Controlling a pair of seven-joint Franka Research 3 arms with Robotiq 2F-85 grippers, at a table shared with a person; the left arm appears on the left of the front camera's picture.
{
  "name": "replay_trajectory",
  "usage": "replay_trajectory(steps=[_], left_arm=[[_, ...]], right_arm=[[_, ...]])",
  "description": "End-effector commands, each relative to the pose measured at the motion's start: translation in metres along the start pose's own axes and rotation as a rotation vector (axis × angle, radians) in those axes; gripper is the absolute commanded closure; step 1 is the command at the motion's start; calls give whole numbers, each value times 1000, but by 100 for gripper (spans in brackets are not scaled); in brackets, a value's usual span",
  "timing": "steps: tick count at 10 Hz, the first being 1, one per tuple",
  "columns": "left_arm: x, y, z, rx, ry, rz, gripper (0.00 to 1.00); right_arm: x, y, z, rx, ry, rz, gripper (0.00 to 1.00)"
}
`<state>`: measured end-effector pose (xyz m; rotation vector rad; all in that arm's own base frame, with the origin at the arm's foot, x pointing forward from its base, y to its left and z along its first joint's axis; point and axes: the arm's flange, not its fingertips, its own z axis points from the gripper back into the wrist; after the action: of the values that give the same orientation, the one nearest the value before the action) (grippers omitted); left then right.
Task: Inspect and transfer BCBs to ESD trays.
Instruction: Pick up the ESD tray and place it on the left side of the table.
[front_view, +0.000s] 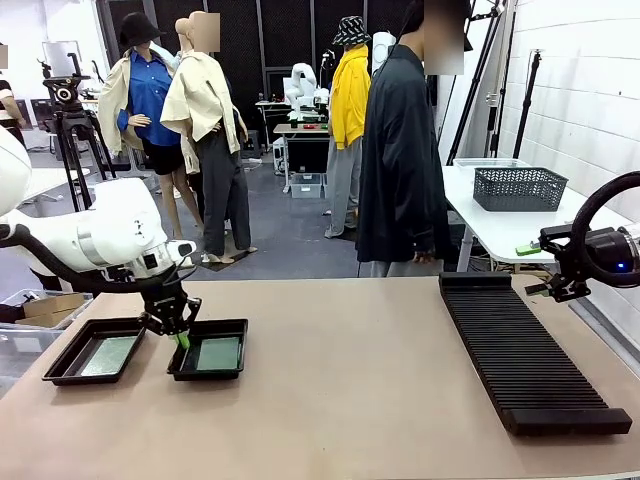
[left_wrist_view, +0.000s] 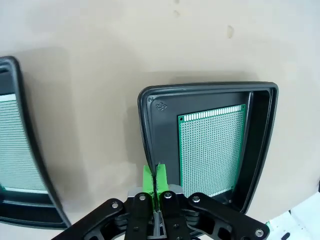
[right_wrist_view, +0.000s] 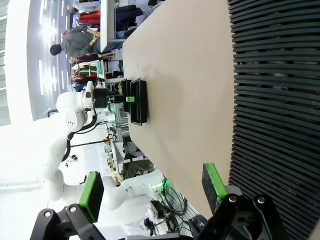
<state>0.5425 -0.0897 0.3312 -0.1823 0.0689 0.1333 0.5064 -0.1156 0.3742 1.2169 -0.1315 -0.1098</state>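
Beige table (front_view: 360, 400), busy workshop behind

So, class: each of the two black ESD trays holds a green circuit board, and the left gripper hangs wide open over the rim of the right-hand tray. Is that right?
Not quite. The left gripper is shut, its green pads pressed together, as the left wrist view shows. The rest stands: it hangs over the rim of the right-hand ESD tray, and both that tray and the left-hand ESD tray hold a green circuit board.
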Motion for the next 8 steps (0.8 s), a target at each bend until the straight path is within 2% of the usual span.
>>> replay_trajectory(steps=[1, 5, 8], left_arm=[[-2, 15, 5, 28, 9, -41, 100], [-2, 31, 10, 76, -33, -90, 100], [-1, 33, 12, 82, -28, -94, 100]], right_arm=[[-1, 2, -1, -12, 1, 0, 0], [-1, 2, -1, -12, 1, 0, 0], [-1, 2, -1, -12, 1, 0, 0]])
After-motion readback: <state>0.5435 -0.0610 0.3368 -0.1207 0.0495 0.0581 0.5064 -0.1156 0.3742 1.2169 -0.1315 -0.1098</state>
